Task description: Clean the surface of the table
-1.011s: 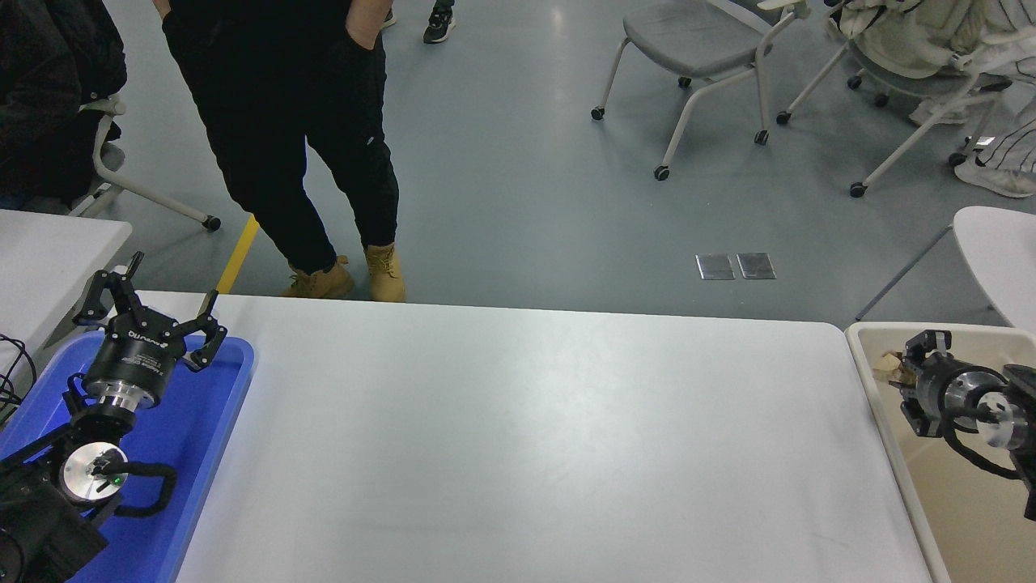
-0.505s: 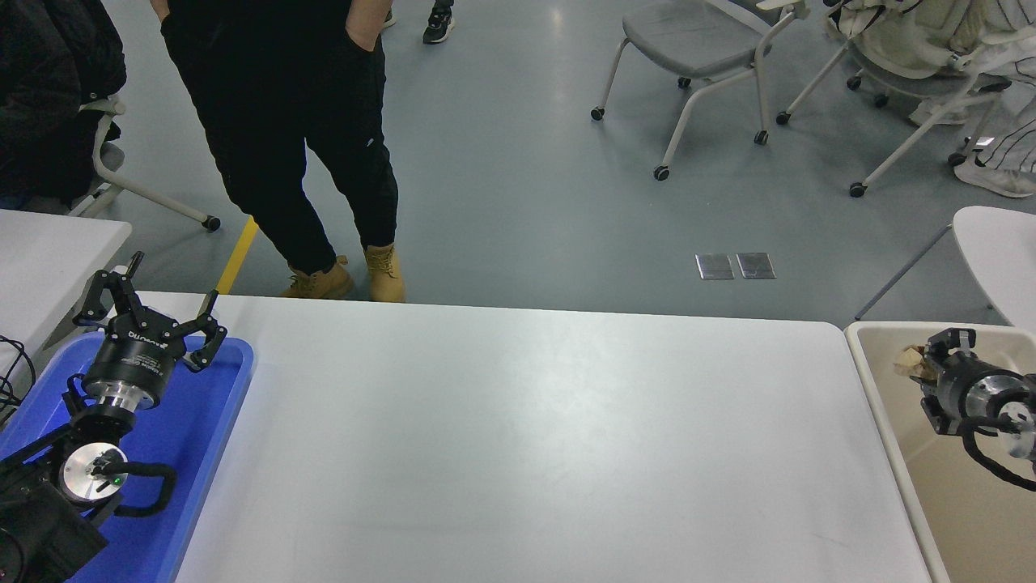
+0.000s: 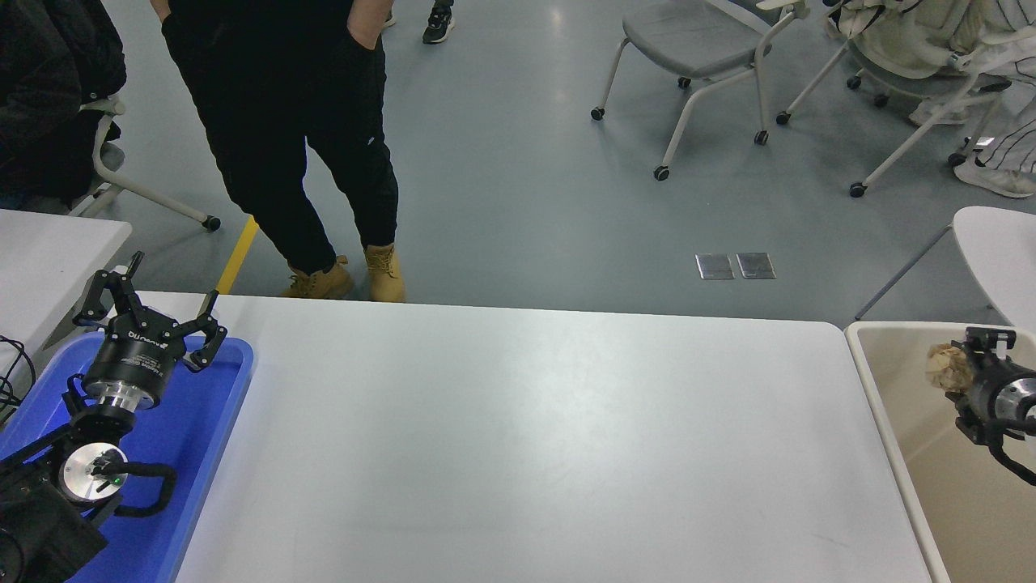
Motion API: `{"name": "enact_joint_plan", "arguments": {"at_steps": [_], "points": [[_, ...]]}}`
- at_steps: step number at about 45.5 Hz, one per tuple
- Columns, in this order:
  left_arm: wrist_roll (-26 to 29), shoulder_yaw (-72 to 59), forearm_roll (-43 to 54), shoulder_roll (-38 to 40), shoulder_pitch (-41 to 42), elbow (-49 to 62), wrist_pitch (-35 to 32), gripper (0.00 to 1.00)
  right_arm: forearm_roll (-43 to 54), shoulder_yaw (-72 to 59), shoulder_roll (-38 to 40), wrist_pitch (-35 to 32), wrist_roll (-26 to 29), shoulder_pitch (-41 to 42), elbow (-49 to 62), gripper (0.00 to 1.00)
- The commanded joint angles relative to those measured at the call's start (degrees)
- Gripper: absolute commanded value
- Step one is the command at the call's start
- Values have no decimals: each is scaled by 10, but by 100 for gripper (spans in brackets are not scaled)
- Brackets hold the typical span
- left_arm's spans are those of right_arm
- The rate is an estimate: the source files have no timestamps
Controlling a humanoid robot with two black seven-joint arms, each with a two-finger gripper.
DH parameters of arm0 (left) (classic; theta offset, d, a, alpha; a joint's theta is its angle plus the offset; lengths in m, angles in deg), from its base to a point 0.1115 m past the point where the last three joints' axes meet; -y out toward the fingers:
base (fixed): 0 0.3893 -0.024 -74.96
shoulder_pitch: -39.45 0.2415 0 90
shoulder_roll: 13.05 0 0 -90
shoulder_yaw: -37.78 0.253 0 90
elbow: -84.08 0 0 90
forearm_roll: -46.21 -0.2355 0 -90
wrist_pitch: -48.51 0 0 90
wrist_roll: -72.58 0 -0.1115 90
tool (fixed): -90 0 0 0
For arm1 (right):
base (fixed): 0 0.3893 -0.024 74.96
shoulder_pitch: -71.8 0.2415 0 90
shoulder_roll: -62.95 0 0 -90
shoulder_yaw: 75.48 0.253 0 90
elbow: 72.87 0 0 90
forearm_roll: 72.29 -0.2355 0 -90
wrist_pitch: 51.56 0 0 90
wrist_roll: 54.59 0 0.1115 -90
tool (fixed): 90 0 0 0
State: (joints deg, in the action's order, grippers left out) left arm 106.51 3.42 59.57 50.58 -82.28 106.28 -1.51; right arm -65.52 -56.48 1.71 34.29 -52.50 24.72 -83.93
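Observation:
The table surface (image 3: 526, 437) is a wide matte white top, and nothing lies on its visible part. My right gripper (image 3: 960, 368) comes in from the right edge and is opening on a crumpled beige paper wad (image 3: 945, 364). It releases the wad over a beige bin (image 3: 872, 380) that stands against the table's right end. My left gripper (image 3: 158, 293) is parked at the lower left, open and empty, above a blue plastic tray (image 3: 202, 437).
A person in black trousers and tan boots (image 3: 324, 279) stands at the table's far edge on the left. Wheeled chairs (image 3: 696, 48) stand on the grey floor beyond. Smaller white tabletops sit at the right (image 3: 999, 251) and the left (image 3: 48, 251).
My right gripper has moved to the right and a little up with the paper wad, further over the beige bin. The left arm has not moved.

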Motion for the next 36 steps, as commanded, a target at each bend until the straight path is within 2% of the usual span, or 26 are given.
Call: {"name": "enact_joint_plan", "arguments": {"at_steps": [1, 14, 25, 36], "points": [[0, 0, 0, 0, 0, 0, 0, 100, -1, 0, 15, 4, 1, 0, 1, 99], [0, 0, 0, 0, 0, -1, 0, 100, -1, -4, 23, 1, 2, -4, -4, 99], [0, 0, 0, 0, 0, -1, 0, 100, 2, -5, 67, -1, 1, -5, -28, 99], [0, 0, 0, 0, 0, -1, 0, 100, 2, -2, 177, 1, 1, -17, -192, 99]]}}
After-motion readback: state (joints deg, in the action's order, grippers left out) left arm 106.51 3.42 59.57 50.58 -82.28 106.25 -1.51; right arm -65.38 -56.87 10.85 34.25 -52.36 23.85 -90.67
